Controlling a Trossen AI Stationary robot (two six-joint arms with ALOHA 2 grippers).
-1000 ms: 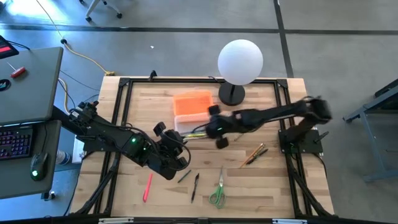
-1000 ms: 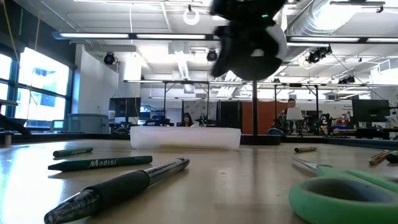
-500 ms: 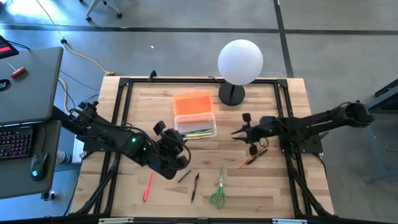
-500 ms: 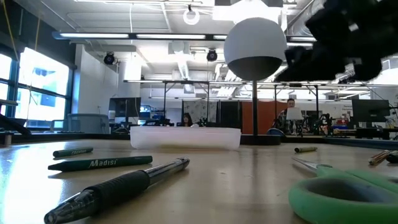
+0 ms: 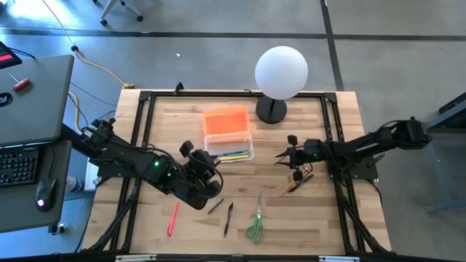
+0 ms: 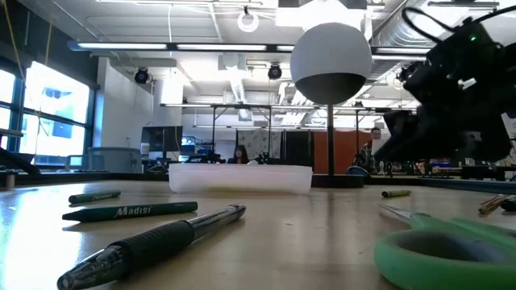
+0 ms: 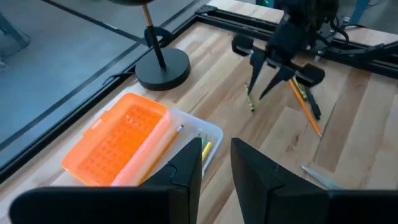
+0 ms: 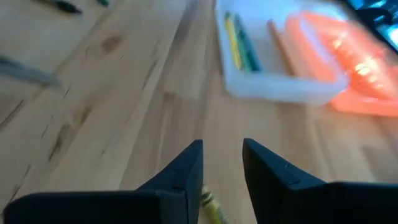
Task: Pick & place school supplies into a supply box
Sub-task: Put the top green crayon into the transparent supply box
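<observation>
High view: right claw (image 5: 280,156), spread, empty, hovers beside yellow pencils (image 5: 297,180).

grey floor (image 5: 378,44), desk with keyboard (image 5: 16,166), bright windows (image 6: 48,109), ceiling lights

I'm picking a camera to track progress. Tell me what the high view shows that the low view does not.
Only the high view shows the orange lid, the pens inside the box, the pink-red marker, the left tool and the pencils under the right tool. Only the low view shows the room and people behind. Both share the clear box, globe lamp, green scissors and right arm.
</observation>
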